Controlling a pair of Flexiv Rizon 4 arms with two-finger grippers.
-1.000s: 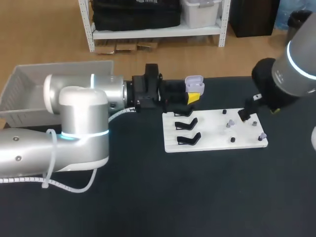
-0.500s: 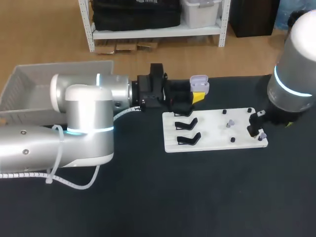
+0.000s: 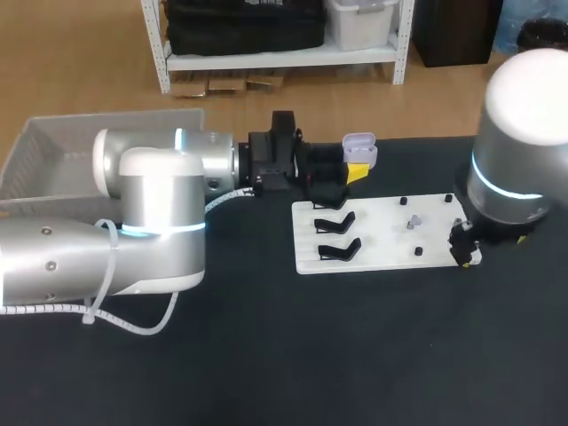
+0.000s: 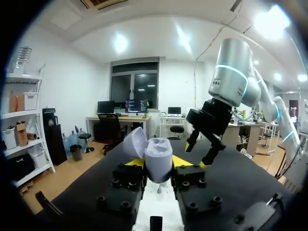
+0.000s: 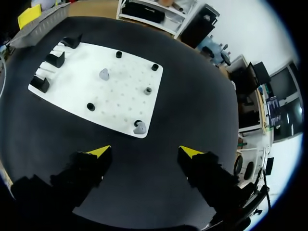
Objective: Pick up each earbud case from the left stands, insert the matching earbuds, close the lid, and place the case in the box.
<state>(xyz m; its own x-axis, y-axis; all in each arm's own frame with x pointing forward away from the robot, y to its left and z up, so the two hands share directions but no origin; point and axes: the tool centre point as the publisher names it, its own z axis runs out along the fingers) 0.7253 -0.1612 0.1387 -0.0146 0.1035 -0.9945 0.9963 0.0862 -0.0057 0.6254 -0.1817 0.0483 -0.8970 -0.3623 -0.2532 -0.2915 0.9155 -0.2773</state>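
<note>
Left gripper [image 4: 159, 163] is clamped on the case [image 4: 157, 161], a finger on each side, lid [image 4: 134, 143] flipped open. From the head view, the case [image 3: 358, 149] hangs over the table just past the far edge of the board [image 3: 382, 253], beside the black stands [image 3: 335, 235]. Over to the right gripper [image 5: 144, 151]: fingers spread wide, nothing between them, hovering by the board's near right corner. One grey earbud [image 5: 140, 127] sits on that corner just ahead of it, and another [image 5: 104, 74] is further in on the board. The box [image 3: 53, 151] waits far left, well apart from the case.
</note>
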